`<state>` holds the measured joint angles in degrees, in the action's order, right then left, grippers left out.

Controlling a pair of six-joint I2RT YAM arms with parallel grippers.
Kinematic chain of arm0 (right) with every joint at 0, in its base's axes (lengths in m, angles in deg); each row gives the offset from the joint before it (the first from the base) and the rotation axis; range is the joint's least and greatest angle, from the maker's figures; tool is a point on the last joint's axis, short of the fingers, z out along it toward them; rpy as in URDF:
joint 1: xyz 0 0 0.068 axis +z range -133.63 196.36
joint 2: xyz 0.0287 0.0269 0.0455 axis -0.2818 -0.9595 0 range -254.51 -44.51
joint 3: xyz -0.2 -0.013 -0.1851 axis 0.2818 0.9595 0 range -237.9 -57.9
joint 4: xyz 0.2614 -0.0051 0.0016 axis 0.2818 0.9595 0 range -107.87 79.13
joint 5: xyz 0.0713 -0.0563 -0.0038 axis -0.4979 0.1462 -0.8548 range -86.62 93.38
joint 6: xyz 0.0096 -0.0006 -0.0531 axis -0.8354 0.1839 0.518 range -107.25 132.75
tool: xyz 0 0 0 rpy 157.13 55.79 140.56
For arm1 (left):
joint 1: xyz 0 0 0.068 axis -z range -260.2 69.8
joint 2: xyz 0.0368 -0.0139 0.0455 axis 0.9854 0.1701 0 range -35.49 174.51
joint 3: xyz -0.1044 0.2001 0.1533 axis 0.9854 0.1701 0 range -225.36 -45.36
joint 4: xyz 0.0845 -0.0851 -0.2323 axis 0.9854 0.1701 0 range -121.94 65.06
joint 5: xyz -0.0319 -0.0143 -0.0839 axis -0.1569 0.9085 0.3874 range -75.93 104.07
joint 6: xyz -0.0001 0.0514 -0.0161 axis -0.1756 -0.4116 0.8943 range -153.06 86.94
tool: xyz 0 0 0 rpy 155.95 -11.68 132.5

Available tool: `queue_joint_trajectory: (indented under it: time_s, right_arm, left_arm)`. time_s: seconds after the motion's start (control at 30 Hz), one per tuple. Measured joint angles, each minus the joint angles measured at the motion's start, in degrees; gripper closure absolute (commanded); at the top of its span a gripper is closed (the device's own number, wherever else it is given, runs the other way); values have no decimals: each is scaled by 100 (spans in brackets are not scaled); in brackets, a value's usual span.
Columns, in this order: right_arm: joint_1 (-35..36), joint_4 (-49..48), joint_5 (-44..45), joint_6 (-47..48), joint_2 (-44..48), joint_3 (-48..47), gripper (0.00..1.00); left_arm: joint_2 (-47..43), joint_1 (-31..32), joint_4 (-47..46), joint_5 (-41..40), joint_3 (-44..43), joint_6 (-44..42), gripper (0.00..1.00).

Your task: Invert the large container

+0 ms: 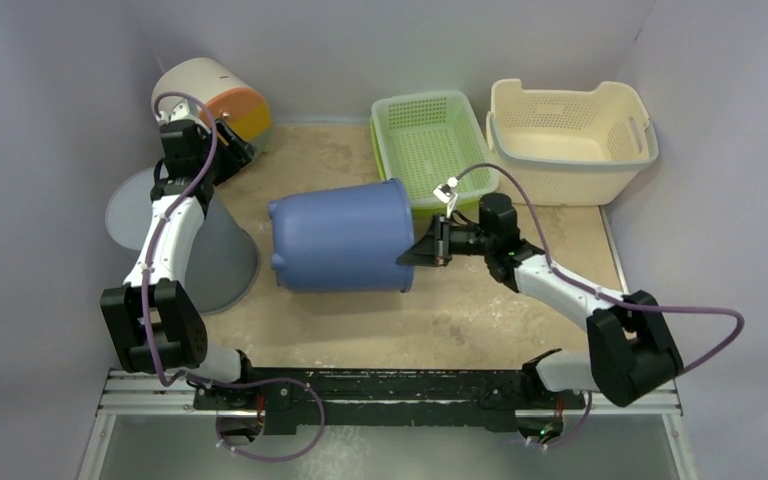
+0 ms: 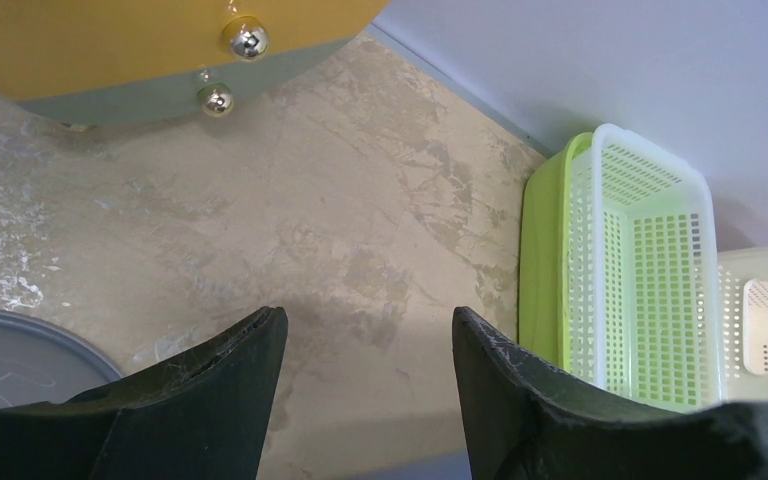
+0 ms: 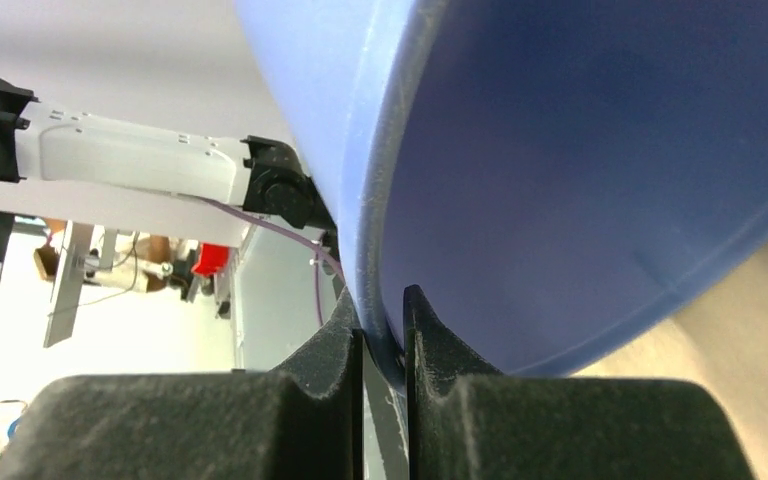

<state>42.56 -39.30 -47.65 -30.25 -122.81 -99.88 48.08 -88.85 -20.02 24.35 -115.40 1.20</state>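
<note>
The large blue container lies on its side in the middle of the table, its open mouth facing right. My right gripper is shut on its rim; the right wrist view shows the blue rim pinched between the two fingers, with the inside wall filling the view. My left gripper is open and empty at the back left, next to the orange and cream container. In the left wrist view its fingers stand wide apart over bare table.
A grey upturned bucket stands at the left under my left arm. A green basket and a cream basket stand at the back right. The green basket also shows in the left wrist view.
</note>
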Motion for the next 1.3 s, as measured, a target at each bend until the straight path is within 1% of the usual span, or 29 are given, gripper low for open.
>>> queue_joint_trajectory:
  time_s: [0.1, 0.23, 0.43, 0.6, 0.73, 0.9, 1.0, 1.13, 1.23, 1.3]
  right_arm:
    - [-409, -573, -262, -223, 387, 702, 94]
    - [-859, -1080, -634, -363, 428, 1235, 93]
    - [-992, -1084, -1064, -229, -22, 1198, 91]
    - [-1069, -1115, -1329, -57, -439, 1196, 91]
    - [-1191, -1436, -1394, 114, -960, 1211, 92]
    - [-1320, -2304, -1792, -114, -1189, 1357, 93]
    - [-1318, -2238, -1873, -160, -1156, 1132, 98]
    - [-1215, -1480, -1926, -96, -1154, 391, 100]
    - [-914, -1147, -1875, -146, -1154, 13, 100]
    - [-586, -1283, -1794, -369, -1154, -118, 100]
  left_arm:
    - [55, 0, 9, 0, -24, 0, 39]
    - [92, -2, 9, 2, -59, 0, 39]
    - [92, -20, 20, 2, -109, -2, 39]
    - [92, -35, 20, 0, -111, -2, 39]
    - [92, -35, 26, 0, -114, -35, 39]
    - [92, -35, 81, -2, -114, -87, 39]
    - [92, -35, 122, -2, -138, -92, 39]
    - [92, -35, 127, -4, -197, -92, 39]
    - [92, -35, 127, -7, -208, -92, 39]
    - [92, -35, 127, -9, -210, -92, 39]
